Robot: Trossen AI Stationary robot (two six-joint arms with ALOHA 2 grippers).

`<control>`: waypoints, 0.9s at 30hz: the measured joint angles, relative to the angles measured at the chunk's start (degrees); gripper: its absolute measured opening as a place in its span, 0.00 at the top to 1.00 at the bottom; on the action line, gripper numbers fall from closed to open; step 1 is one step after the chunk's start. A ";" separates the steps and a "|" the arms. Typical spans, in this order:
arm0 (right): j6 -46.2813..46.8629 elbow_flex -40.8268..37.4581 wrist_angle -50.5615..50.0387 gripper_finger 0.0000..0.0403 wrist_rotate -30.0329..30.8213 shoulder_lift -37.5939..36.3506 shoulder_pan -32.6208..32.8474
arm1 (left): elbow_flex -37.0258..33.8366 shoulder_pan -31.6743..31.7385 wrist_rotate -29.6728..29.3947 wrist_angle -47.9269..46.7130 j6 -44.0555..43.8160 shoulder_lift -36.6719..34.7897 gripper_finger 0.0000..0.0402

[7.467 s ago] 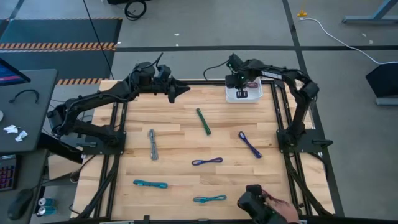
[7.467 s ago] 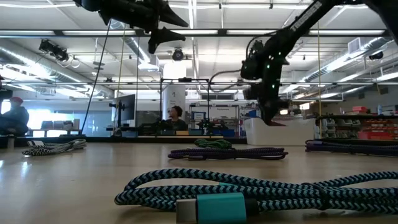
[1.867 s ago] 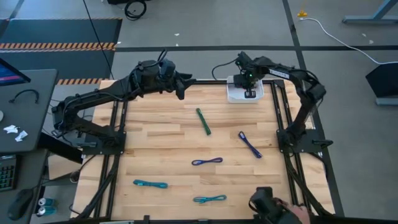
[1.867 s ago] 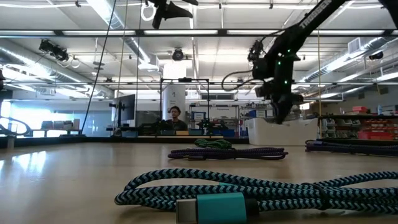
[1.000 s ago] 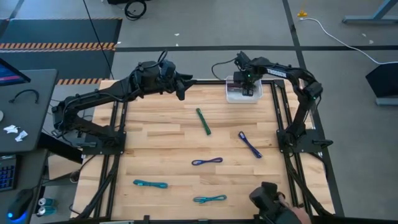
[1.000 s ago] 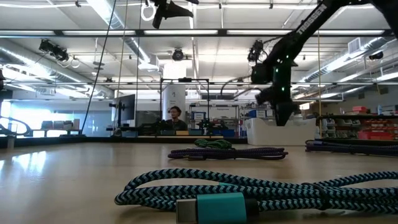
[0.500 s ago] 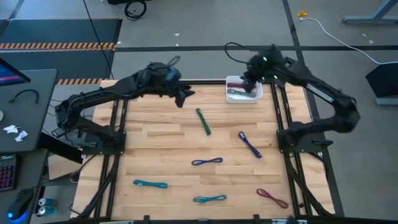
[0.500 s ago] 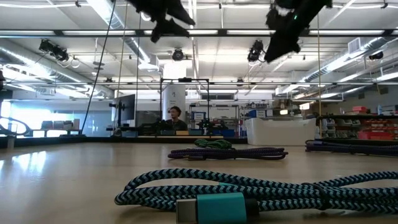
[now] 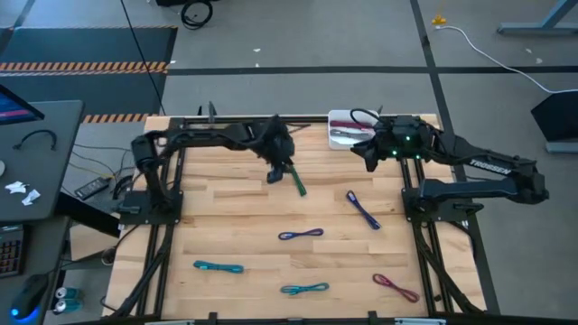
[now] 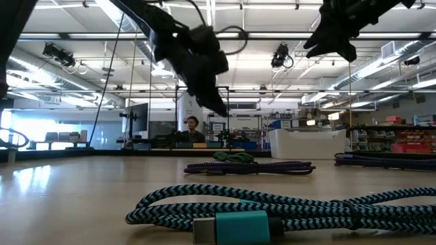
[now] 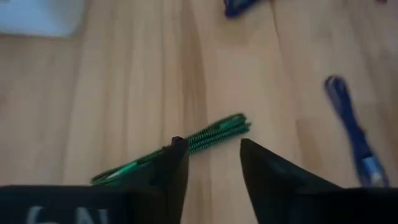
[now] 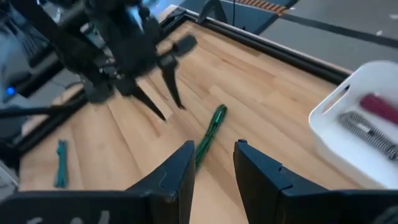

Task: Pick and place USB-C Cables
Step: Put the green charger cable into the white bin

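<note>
Several folded USB-C cables lie flat on the wooden table: a green one (image 9: 295, 178), a purple-blue one (image 9: 362, 209), a purple one (image 9: 301, 235), two teal ones (image 9: 218, 267) (image 9: 304, 289) and a maroon one (image 9: 395, 287). My left gripper (image 9: 278, 170) hangs open just above the green cable's (image 11: 211, 133) far end, touching nothing. My right gripper (image 9: 365, 155) is open and empty, in the air beside the white bin (image 9: 336, 120), which holds a grey cable (image 12: 367, 139) and a maroon cable (image 12: 378, 107).
The bin stands at the table's far edge, right of centre. Black frame rails run along the left, right and far sides. The near teal cable (image 10: 272, 211) fills the foreground of the low view. A person sits far back in the room (image 10: 193, 126).
My left gripper has swung from the far edge toward the table's middle and come down over the green cable. My right gripper has risen out of the bin and moved toward the near edge. A person's hand left the near right corner, where a maroon cable now lies.
</note>
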 joint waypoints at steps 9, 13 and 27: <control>3.50 -1.82 2.00 0.71 0.07 -1.32 2.63 | 0.00 -5.06 -14.12 6.15 13.97 8.90 0.35; 4.51 -1.82 1.96 0.71 -0.04 -1.29 3.49 | 0.02 -5.50 -15.76 7.62 17.07 11.32 0.36; 3.45 -1.82 2.09 0.71 -0.41 -1.26 4.60 | -0.07 -4.91 -11.90 6.36 -2.24 11.13 0.94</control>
